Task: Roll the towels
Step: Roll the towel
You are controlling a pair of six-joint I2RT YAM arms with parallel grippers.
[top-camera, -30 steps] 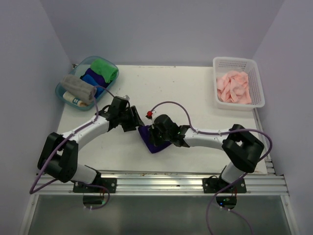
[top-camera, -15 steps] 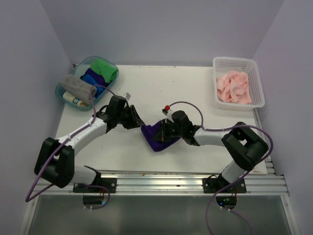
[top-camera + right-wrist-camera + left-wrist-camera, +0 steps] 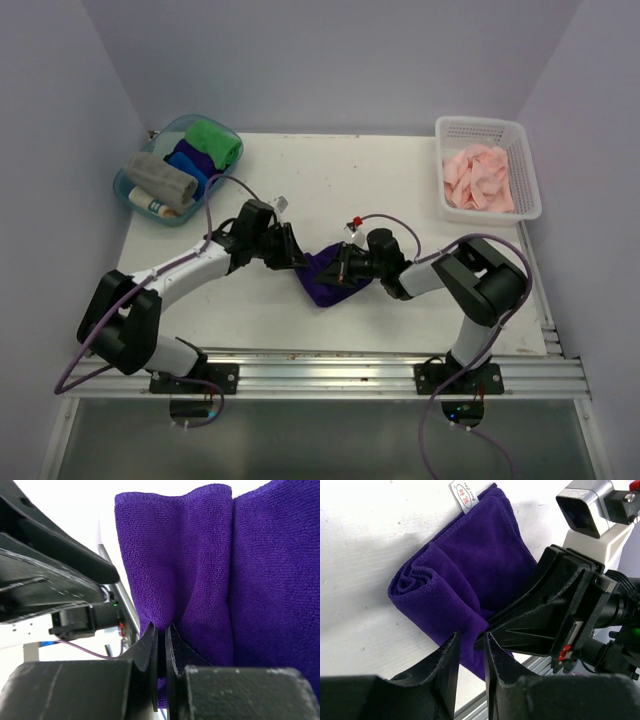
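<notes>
Far to the left of the left fingers [image 3: 451,660], a blue tub [image 3: 122,186] holds a rolled grey towel [image 3: 160,178] beside green and blue rolls. The left fingers stand narrowly apart at the edge of the dark purple towel [image 3: 325,285], which lies partly rolled on the white surface [image 3: 300,180] between both sets of fingers; whether they pinch the cloth cannot be told. From the towel's right, the right fingers [image 3: 150,655] are almost closed, nipping a fold of it. Well to their right, a white basket [image 3: 480,122] holds crumpled pale pink towels [image 3: 478,178].
</notes>
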